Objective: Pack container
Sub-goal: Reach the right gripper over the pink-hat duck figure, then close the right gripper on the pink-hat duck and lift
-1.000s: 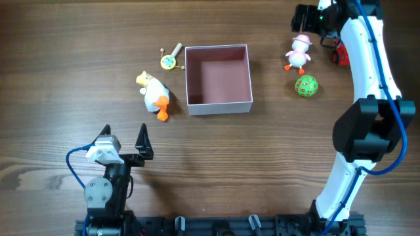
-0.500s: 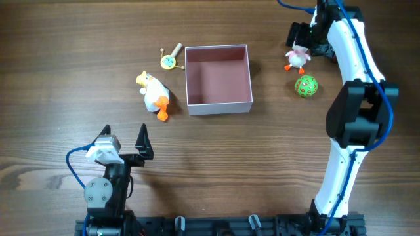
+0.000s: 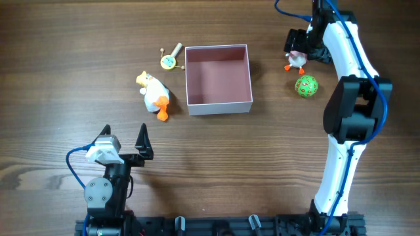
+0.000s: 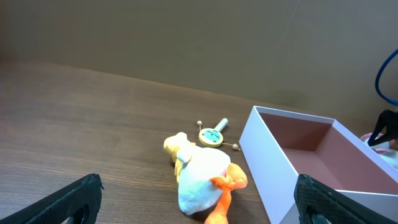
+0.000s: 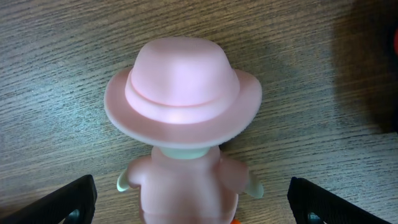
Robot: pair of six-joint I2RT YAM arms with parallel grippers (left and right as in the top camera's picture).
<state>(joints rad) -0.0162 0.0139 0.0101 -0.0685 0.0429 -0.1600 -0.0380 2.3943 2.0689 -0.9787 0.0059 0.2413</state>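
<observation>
The container (image 3: pixel 218 103), a square white-walled box with a dusty pink inside, stands at the table's upper middle and holds nothing; it also shows in the left wrist view (image 4: pixel 273 155). A pink-hatted duck figure (image 3: pixel 297 60) stands to its right. My right gripper (image 3: pixel 300 44) is open right over this figure, its fingertips on either side of the pink body (image 5: pixel 183 93). A green ball (image 3: pixel 306 86) lies just below the figure. A white and orange plush duck (image 3: pixel 155 96) and a small rattle (image 3: pixel 170 60) lie left of the container. My left gripper (image 3: pixel 125 145) is open, raised at the front left.
A red object (image 5: pixel 395 43) shows at the right edge of the right wrist view. The plush duck (image 4: pixel 202 180) and rattle (image 4: pixel 212 134) lie between the left gripper and the container's left wall.
My right arm has come down almost straight from just above until its open gripper sits over the pink-hatted figure. The left arm and the toys have not moved.
</observation>
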